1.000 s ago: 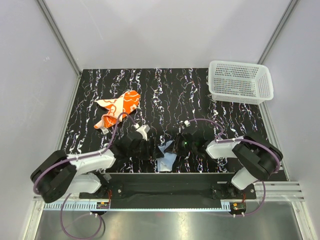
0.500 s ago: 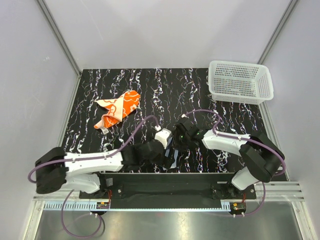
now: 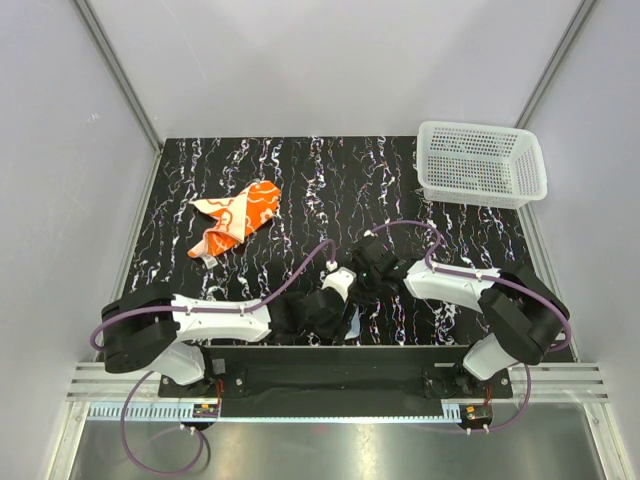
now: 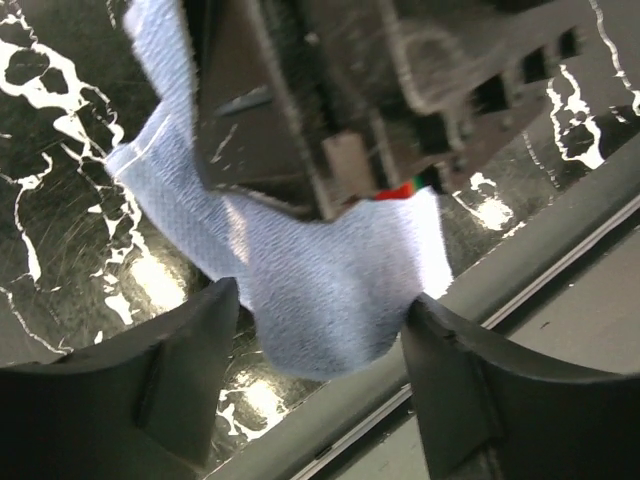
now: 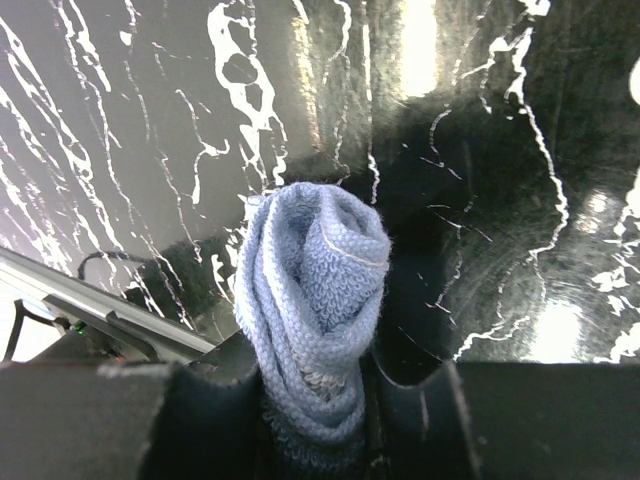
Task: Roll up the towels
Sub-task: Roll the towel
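The light blue towel point(image 5: 312, 290) is twisted into a rough roll and clamped between my right gripper's point(image 5: 310, 400) fingers, held up off the black marbled table point(image 3: 300, 180). In the left wrist view the towel's point(image 4: 320, 290) lower end hangs between the spread fingers of my left gripper point(image 4: 320, 345), which is open around it. In the top view both grippers meet near the table's front edge, the left point(image 3: 335, 312) just below the right point(image 3: 362, 285), with a bit of the blue towel point(image 3: 352, 322) showing. The orange patterned towel point(image 3: 235, 225) lies crumpled at the back left.
A white mesh basket point(image 3: 482, 162) stands at the table's back right corner. The metal front rail point(image 4: 520, 270) runs close under the two grippers. Grey walls close in the table at the back and on both sides.
My left arm has swung right and forward until its gripper sits under the right gripper. The blue towel, held in my right gripper near the front edge before, is now mostly hidden between the two grippers.
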Motion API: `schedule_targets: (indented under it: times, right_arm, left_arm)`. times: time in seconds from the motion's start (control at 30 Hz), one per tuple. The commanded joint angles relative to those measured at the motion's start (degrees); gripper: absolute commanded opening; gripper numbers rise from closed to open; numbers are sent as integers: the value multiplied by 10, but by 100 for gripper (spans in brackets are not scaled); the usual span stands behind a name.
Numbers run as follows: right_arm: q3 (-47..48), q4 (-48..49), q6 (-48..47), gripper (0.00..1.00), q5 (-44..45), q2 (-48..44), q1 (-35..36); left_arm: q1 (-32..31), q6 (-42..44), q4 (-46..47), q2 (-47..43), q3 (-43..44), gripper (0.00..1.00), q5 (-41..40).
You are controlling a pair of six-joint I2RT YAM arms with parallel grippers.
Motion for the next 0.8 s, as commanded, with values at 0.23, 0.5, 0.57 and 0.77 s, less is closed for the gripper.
schedule_targets:
  times: [0.23, 0.5, 0.57, 0.77]
  right_arm:
    - [-10, 30, 18, 0, -20, -24, 7]
    - [28, -77, 0, 87, 53, -40, 5]
    - [49, -111, -4, 92, 95, -50, 3]
    - [48, -160, 6, 98, 138, -125, -28]
  left_arm:
    - [-3, 18, 69, -13, 25, 18, 1]
    - [-2, 62, -47, -61, 72, 0, -52]
    - [-1, 100, -103, -72, 90, 0, -82]
    - [-2, 208, -248, -60, 182, 0, -209]
